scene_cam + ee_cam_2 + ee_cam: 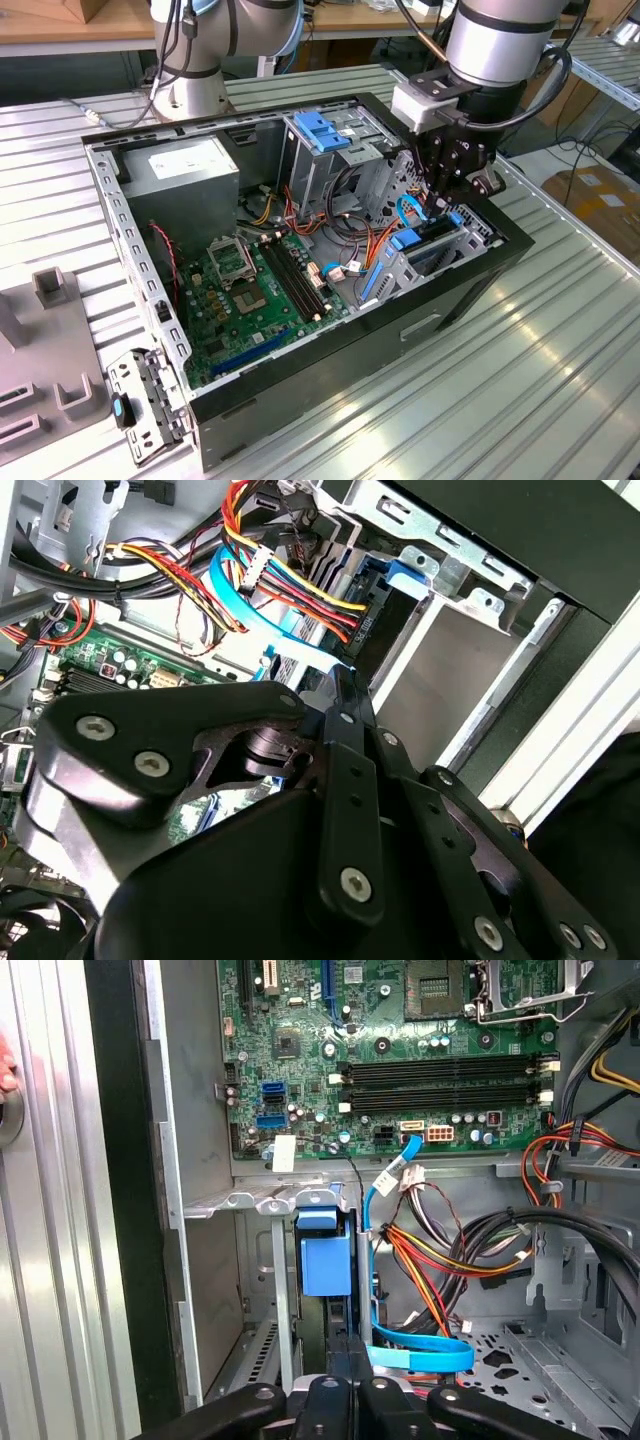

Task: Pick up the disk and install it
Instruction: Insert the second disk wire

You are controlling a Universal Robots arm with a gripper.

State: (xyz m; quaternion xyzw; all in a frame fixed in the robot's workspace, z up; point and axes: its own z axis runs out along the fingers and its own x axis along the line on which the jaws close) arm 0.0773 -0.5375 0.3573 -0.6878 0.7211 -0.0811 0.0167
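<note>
Seemingly the gripper (pixel 447 200), closed on the disk (pixel 326 1265) set edgewise in the case's corner bay, risks snagging the blue cable (pixel 385 1290) touching its side.

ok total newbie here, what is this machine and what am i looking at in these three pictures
It is a robot arm with a gripper at its end, working inside an open computer case that lies on a ridged metal table. The exterior view looks at the scene from off the arm. Both wrist views come from cameras riding near the gripper, so they look into the case up close: green circuit board, bundles of coloured cables, a flat blue cable. The gripper is down at the drive bay at the case's edge, where the disk with its blue plastic sits in a metal slot. The fingers are closed.
</note>
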